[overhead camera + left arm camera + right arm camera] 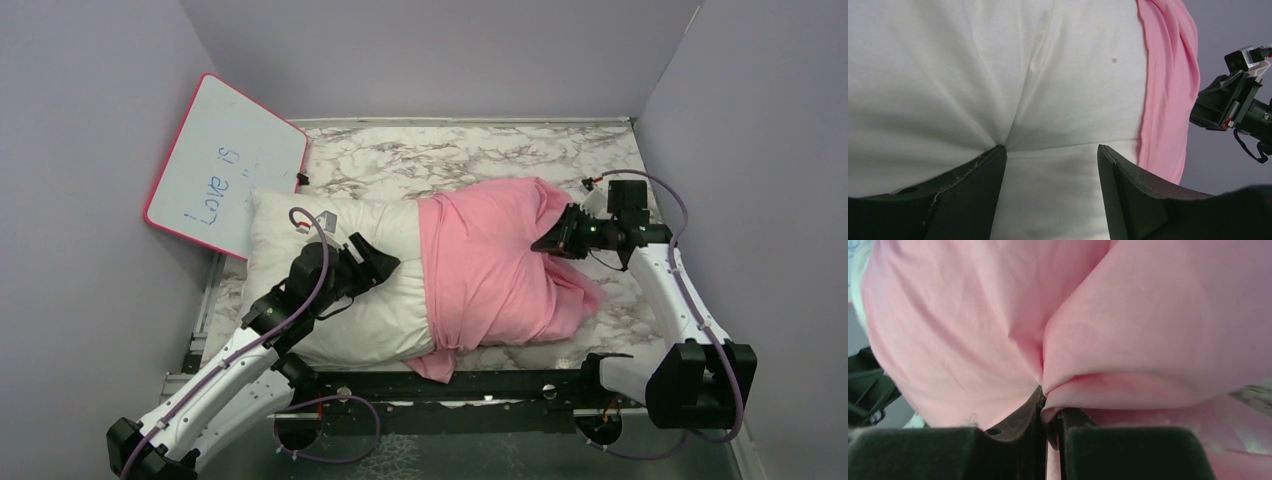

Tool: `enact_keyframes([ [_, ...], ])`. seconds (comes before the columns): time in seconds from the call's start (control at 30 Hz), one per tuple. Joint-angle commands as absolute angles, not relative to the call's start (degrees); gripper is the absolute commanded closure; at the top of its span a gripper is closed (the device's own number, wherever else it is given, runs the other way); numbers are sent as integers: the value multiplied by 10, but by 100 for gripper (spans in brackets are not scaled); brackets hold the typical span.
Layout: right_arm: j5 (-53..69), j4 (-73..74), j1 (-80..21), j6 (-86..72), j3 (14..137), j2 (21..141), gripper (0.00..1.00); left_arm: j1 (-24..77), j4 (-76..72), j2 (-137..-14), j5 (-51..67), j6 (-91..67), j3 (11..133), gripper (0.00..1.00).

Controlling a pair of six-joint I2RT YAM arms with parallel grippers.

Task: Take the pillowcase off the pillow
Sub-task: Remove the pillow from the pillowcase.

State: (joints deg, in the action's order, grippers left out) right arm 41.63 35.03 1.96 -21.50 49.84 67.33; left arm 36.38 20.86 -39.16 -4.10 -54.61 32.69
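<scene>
The white pillow point(330, 300) lies across the table, its left half bare. The pink pillowcase point(490, 265) covers its right half, bunched, with a flap hanging at the near edge. My left gripper point(378, 262) is open and presses down on the bare pillow just left of the pillowcase's edge. In the left wrist view its jaws point(1050, 150) are wide apart with the pillow point(998, 75) between them and the pillowcase point(1168, 75) to the right. My right gripper point(548, 243) is shut on a fold of the pillowcase point(973, 315) at its far right end, pinched at the fingertips point(1048, 407).
A pink-framed whiteboard point(225, 165) with blue writing leans against the left wall, touching the pillow's far left corner. The marble table point(450, 155) is closed in by grey walls on three sides. A black rail point(450, 385) runs along the near edge.
</scene>
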Motion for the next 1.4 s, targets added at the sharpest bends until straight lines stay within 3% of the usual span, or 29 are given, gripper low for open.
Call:
enact_keyframes([
  [0.0, 192, 364, 18, -242, 559, 650, 93, 361, 332, -390, -37, -531, 292, 29],
  [0.07, 98, 375, 18, -249, 590, 643, 99, 361, 332, -387, -38, -532, 289, 28],
  [0.2, -51, 396, 19, -255, 655, 644, 99, 361, 336, -389, -43, -531, 286, 28],
  [0.4, -152, 395, 25, -265, 711, 655, 99, 361, 351, -389, -64, -535, 289, 29],
  [0.73, -189, 406, 54, -235, 787, 682, 100, 361, 352, -396, -65, -537, 288, 29],
  [0.87, -80, 409, 54, -177, 802, 693, 97, 361, 347, -398, -55, -522, 292, 28],
  [0.93, 3, 426, 54, -166, 789, 701, 89, 361, 329, -397, -29, -487, 301, 25],
  [1.03, 101, 442, 54, -165, 744, 715, 58, 361, 301, -404, 13, -421, 340, 17],
  [1.13, 62, 452, 54, -189, 704, 716, 33, 365, 303, -449, 50, -339, 426, 15],
  [1.23, 41, 463, 54, -212, 691, 697, 20, 394, 327, -509, 51, -270, 504, 13],
  [1.3, 25, 468, 54, -235, 680, 672, 1, 433, 342, -542, 17, -235, 547, 11],
  [1.37, -21, 484, 54, -272, 671, 642, 0, 476, 359, -575, -41, -203, 579, 8],
])
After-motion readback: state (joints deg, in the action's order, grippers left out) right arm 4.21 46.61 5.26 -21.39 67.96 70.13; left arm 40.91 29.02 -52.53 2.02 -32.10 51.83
